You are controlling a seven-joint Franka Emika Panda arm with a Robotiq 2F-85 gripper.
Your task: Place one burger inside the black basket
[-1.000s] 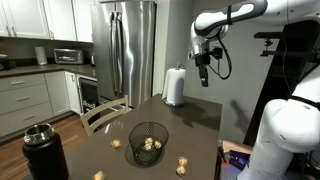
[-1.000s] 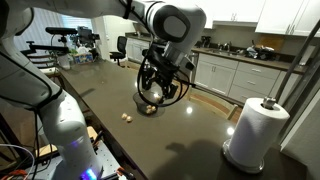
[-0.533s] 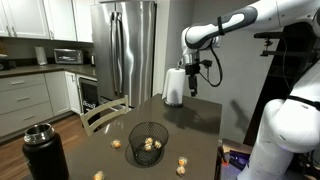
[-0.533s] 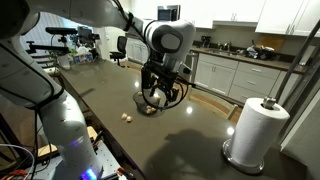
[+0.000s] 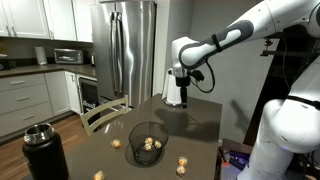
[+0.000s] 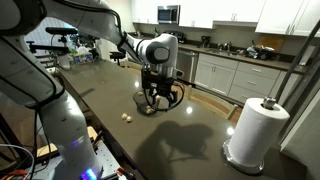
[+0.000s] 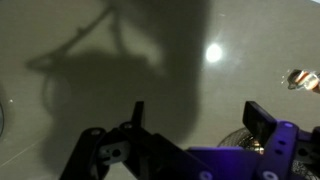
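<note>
A dark glossy table [image 5: 200, 118] fills the lower frame of a kitchen, with a steel fridge [image 5: 125, 45] at upper centre. The black basket [image 5: 148, 138] stands at lower centre, with tan shapes showing through its mesh. A burger lies on the table to its lower right. A black flask [image 5: 45, 150] stands lower left, and a paper towel roll [image 6: 250, 130] is behind the gripper. The gripper [image 7: 197, 110] hangs above the table, fingers spread and empty.

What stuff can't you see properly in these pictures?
- The things inside the black basket: too small to count through the mesh in an exterior view.
- The same basket in an exterior view: mostly hidden behind the gripper.
- A small shiny thing in the wrist view: cut off by the right edge and blurred, so I cannot say what it is.
- The black flask: its bottom is cut off by the lower edge.
</note>
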